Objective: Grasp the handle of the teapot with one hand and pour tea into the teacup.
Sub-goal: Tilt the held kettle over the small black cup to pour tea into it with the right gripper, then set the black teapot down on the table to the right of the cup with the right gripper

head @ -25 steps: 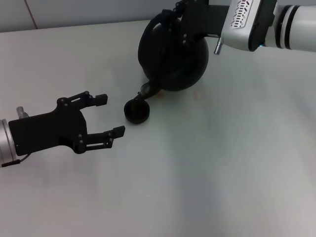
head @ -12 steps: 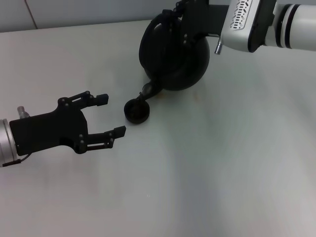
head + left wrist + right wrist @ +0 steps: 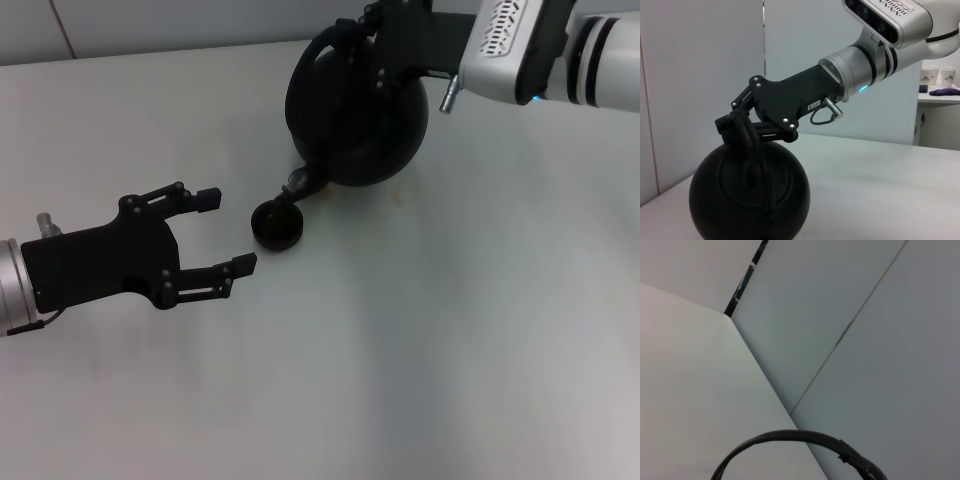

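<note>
Toward the back of the white table (image 3: 450, 330), in the head view, the right gripper (image 3: 362, 35) has its fingers closed on the handle (image 3: 318, 45) of the black teapot (image 3: 355, 115). The pot is tilted so that its short spout (image 3: 300, 183) hangs directly over the small dark teacup (image 3: 277, 225); I judge that the pour is under way or just ending, though no stream can be seen. The left gripper (image 3: 225, 232) waits near the cup with fingers spread and holding nothing, well clear of the spout.

From the left wrist view, the right gripper (image 3: 732, 125) pinches the very top of the handle (image 3: 752, 155), so the heavy teapot (image 3: 750, 195) can hang and swing forward under it.

From the right wrist view, only the arch of the handle (image 3: 790, 436) shows against the table (image 3: 685, 390) and the wall; the fingers are hidden.
</note>
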